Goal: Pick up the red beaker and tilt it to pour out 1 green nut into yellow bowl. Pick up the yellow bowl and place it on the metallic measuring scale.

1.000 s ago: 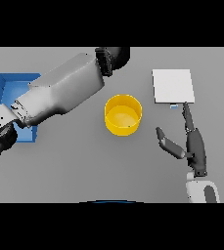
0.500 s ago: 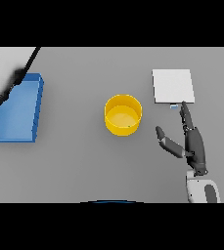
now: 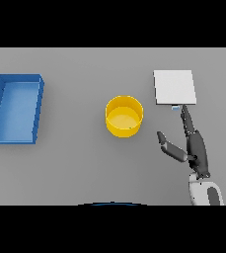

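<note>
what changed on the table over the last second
The left arm, which lay across the blue tray a second ago, swung back off the left side; only a dark sliver remains at the upper left edge, so the tray is now fully uncovered. The yellow bowl, the scale and the open right hand beside the bowl stayed where they were. Nothing was grasped or released.
</note>
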Available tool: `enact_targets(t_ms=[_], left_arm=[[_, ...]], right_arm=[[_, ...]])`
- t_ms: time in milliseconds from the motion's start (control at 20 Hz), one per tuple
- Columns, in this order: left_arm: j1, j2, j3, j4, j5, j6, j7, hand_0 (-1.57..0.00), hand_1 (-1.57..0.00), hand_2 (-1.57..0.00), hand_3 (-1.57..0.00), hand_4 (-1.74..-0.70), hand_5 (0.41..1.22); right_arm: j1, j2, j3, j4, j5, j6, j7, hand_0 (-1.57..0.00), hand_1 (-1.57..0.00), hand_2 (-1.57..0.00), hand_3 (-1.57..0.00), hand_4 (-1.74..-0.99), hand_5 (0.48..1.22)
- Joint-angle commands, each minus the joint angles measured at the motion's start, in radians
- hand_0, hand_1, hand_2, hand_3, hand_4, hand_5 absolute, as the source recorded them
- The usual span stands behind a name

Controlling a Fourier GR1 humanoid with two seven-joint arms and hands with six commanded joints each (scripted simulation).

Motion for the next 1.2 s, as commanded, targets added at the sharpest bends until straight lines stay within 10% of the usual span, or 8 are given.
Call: enact_targets(t_ms=[0, 300, 700, 950, 1050, 1150], left_arm=[[0.049, 0.020, 0.017, -0.046, 0.033, 0.041, 0.031, -1.57, -1.57, -1.57, -1.45, -1.74, 1.221], [0.420, 0.116, 0.026, -0.440, 0.189, 0.247, 0.281, -1.57, -1.57, -1.57, -1.45, -1.74, 1.221], [0.667, 0.163, -0.007, -0.674, 0.276, 0.419, 0.379, -1.57, -1.57, -1.57, -1.51, -1.74, 1.221], [0.677, 0.170, -0.086, -0.637, 0.324, 0.457, 0.381, -1.57, -1.57, -1.57, -1.55, -1.74, 0.967], [0.678, 0.195, -0.127, -0.653, 0.353, 0.416, 0.380, -1.57, -1.57, -1.57, -1.50, -1.53, 0.865], [0.693, 0.221, -0.137, -0.710, 0.391, 0.335, 0.380, -1.46, -1.18, -1.19, -1.13, -1.23, 0.803]], right_arm=[[0.002, -0.010, -0.002, -0.009, 0.004, 0.001, 0.006, 0.00, 0.00, 0.00, 0.00, -1.212, 0.604], [-0.013, -0.030, 0.010, -0.018, 0.027, 0.008, 0.027, 0.00, 0.00, 0.00, 0.00, -1.206, 0.653], [-0.013, -0.028, 0.009, -0.019, 0.023, 0.007, 0.019, 0.00, 0.00, 0.00, 0.00, -1.217, 0.666], [-0.014, -0.022, 0.014, -0.008, 0.034, -0.001, 0.020, 0.00, 0.00, 0.00, 0.00, -1.205, 0.664], [-0.004, -0.030, 0.012, -0.004, 0.034, 0.004, 0.004, 0.00, 0.00, 0.00, 0.00, -1.197, 0.664], [0.002, -0.024, 0.013, -0.016, 0.023, 0.007, 0.001, 0.00, 0.00, 0.00, 0.00, -1.188, 0.663]])
